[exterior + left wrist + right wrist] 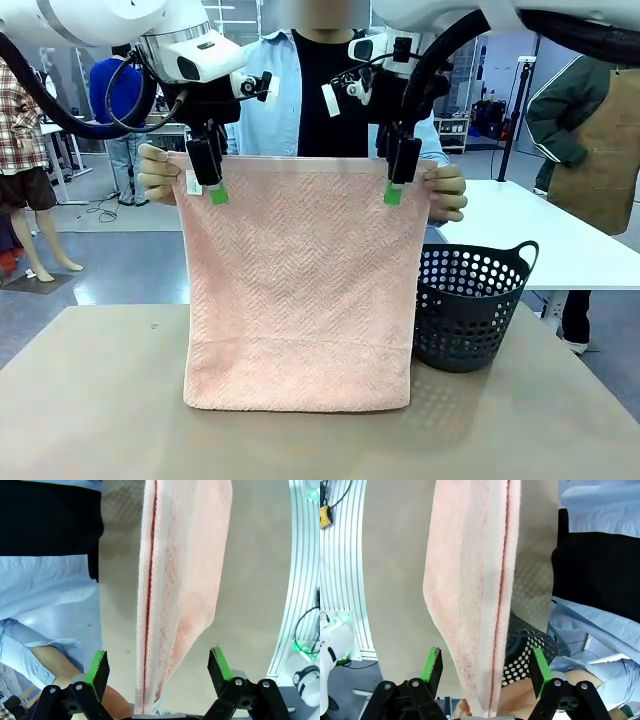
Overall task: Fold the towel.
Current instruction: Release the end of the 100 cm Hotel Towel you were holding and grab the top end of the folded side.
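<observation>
- A person's hands (pixel 158 175) hold the salmon-pink terry cloth towel (pixel 300 290) hanging.
- Your left fingers (pixel 97 667) and right fingers (pixel 431 667) straddle its top edge, spread wide, gripping nothing.

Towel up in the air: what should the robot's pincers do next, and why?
Probably shut both pincers on the top edge of the towel. The left pincer and the right pincer stand open astride that edge, and the person's hands hold its corners.
</observation>
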Robot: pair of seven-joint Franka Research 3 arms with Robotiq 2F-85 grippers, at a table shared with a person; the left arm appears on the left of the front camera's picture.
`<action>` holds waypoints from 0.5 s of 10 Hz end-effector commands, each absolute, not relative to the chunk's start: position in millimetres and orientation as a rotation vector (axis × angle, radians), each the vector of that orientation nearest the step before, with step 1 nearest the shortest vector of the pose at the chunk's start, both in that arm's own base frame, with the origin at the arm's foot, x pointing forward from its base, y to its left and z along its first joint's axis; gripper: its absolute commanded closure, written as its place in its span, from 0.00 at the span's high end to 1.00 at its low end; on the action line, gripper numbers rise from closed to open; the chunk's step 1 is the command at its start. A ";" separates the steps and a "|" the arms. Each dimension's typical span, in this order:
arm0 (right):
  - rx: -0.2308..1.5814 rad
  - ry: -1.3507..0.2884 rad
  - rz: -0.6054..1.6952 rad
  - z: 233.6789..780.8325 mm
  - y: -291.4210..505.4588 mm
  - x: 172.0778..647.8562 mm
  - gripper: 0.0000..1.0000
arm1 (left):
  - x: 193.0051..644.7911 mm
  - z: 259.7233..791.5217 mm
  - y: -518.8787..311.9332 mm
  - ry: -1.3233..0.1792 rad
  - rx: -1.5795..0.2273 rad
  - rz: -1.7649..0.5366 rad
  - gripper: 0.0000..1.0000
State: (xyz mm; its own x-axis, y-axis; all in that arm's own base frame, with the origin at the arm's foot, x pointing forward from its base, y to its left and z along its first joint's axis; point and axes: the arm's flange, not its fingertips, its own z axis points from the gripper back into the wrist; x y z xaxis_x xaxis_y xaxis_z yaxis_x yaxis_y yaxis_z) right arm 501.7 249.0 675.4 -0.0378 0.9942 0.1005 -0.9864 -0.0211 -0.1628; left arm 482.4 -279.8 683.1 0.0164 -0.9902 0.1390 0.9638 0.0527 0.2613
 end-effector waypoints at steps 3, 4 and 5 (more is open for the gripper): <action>-0.038 -0.201 1.586 676.9 252.8 509.8 0.28 | 487.5 679.2 -278.8 -0.265 0.118 -1.510 0.40; -0.040 -0.206 1.584 678.6 251.9 510.1 0.04 | 488.3 679.5 -278.4 -0.269 0.112 -1.513 0.01; -0.039 -0.201 1.583 678.0 251.9 510.8 0.00 | 488.4 678.9 -278.7 -0.263 0.111 -1.517 0.00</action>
